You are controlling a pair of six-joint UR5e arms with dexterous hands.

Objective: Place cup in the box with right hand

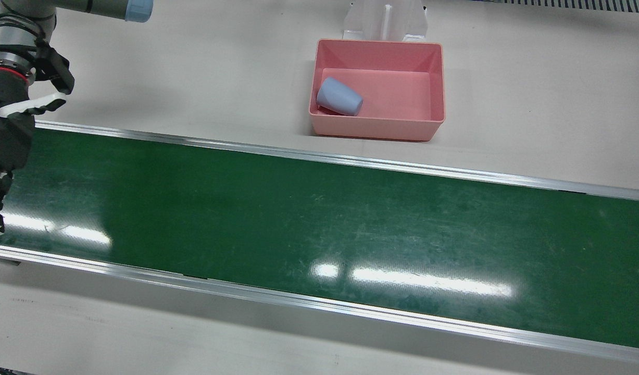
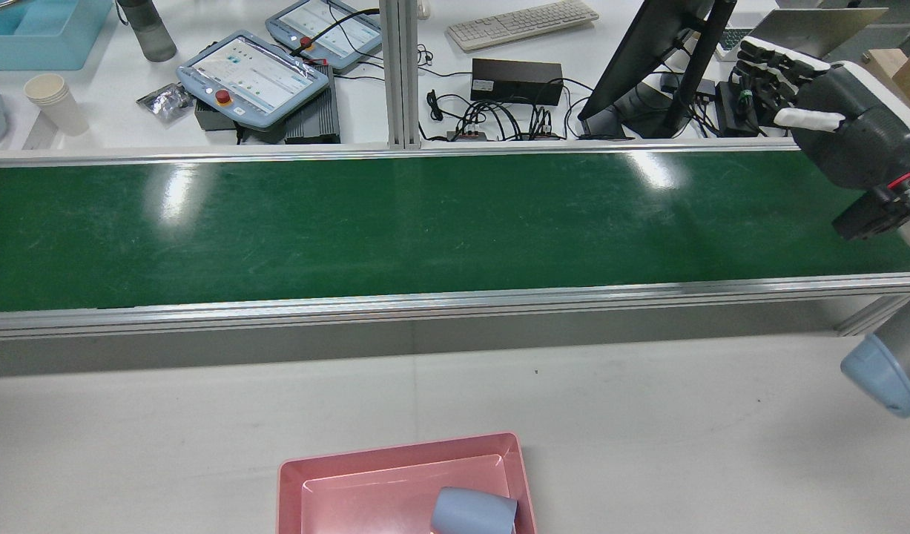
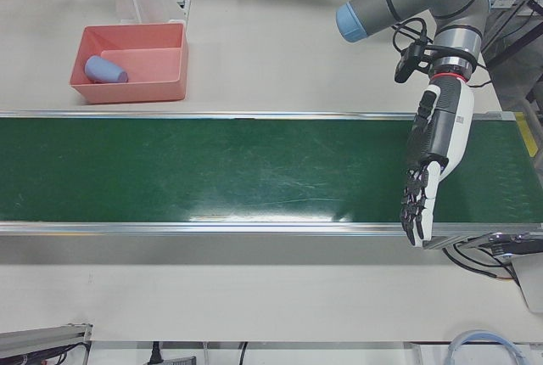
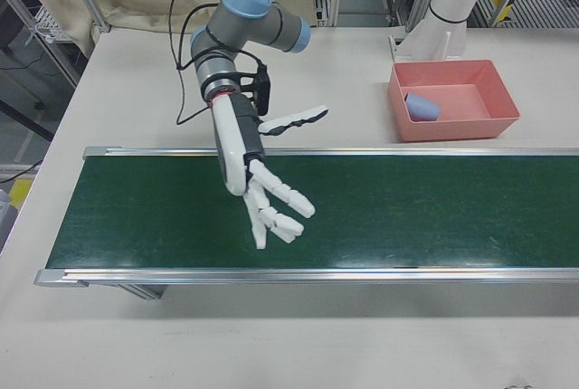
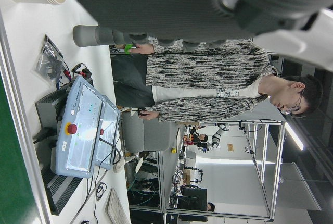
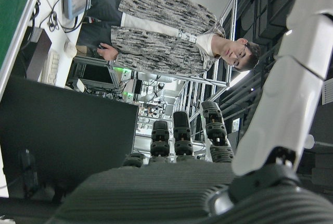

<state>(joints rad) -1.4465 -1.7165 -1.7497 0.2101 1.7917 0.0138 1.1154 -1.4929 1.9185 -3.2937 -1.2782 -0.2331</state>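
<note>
The light blue cup [image 1: 339, 97] lies on its side inside the pink box [image 1: 434, 78], against the wall nearest my right arm; the cup [image 4: 422, 107] also shows in the right-front view. My right hand [image 4: 256, 176] hovers open over the green belt, fingers spread and holding nothing, far from the box [image 4: 488, 122]. The front view catches that hand [image 1: 7, 140] at its left edge. My left hand [image 3: 434, 161] hangs open above the other end of the belt, fingers pointing nearly level, holding nothing.
The green conveyor belt [image 1: 319, 224] with aluminium rails runs across the table between hands and operators. A white arm pedestal [image 1: 385, 20] stands just behind the box. Beyond the belt are a monitor [image 2: 651, 67], teach pendants [image 2: 254, 74], paper cups [image 2: 54, 100] and a person [image 5: 208, 86].
</note>
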